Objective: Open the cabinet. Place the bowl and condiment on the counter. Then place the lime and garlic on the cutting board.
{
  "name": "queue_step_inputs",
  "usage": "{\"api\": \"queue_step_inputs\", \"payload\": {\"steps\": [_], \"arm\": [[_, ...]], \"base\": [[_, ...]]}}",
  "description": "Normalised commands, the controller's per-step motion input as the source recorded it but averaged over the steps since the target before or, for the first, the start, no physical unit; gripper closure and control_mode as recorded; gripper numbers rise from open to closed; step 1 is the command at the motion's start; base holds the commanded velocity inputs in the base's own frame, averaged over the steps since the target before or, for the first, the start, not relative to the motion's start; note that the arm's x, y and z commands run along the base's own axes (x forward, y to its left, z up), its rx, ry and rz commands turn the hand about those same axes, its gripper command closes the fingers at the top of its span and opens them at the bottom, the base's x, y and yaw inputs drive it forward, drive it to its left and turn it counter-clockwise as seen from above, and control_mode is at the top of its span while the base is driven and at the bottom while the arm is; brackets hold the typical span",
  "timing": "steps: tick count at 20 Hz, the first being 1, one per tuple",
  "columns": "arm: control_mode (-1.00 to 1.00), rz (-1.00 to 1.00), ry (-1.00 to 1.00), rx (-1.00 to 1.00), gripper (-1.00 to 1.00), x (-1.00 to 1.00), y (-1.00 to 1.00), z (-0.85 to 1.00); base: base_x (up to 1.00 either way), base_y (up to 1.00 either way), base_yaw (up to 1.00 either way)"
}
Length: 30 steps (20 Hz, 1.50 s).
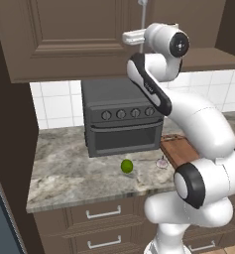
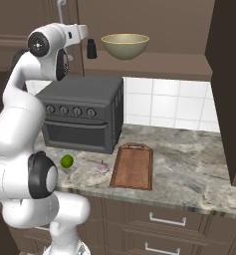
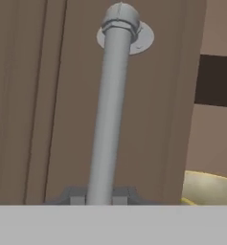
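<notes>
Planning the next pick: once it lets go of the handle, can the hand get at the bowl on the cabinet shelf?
Probably yes. The bowl sits in the open right half, with only the condiment beside it; the hand is shut on the left door's handle.

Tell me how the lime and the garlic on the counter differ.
The lime is bright green and smoothly round; the garlic is pale whitish-pink and more irregular. The lime looks slightly larger than the garlic. The garlic lies nearer the cutting board, while the lime lies further left, in front of the oven. Both rest on the counter, and neither is on the board.
</notes>
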Motion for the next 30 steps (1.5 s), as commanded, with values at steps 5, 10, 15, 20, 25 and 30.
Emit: {"api": "queue_step_inputs", "payload": {"steps": [5, 10, 15, 20, 25, 30], "arm": [[-1.00, -0.11, 0.07, -0.14, 1.00, -0.42, -0.29, 0.63], [-1.00, -0.18, 0.13, -0.12, 1.00, -0.32, -0.37, 0.58], [-1.00, -0.22, 0.17, -0.08, 1.00, -0.21, -0.39, 0.59], [-1.00, -0.20, 0.14, -0.07, 1.00, -0.30, -0.37, 0.53], [-1.00, 0.00, 0.00, 0.02, 1.00, -0.06, 0.00, 0.07], [-1.00, 0.00, -0.09, 0.20, 1.00, -0.32, -0.09, 0.36]], "base": [[0.00, 0.00, 0.00], [0.00, 0.00, 0.00], [0.00, 0.00, 0.00], [0.00, 0.00, 0.00], [0.00, 0.00, 0.00], [0.00, 0.00, 0.00]]}}
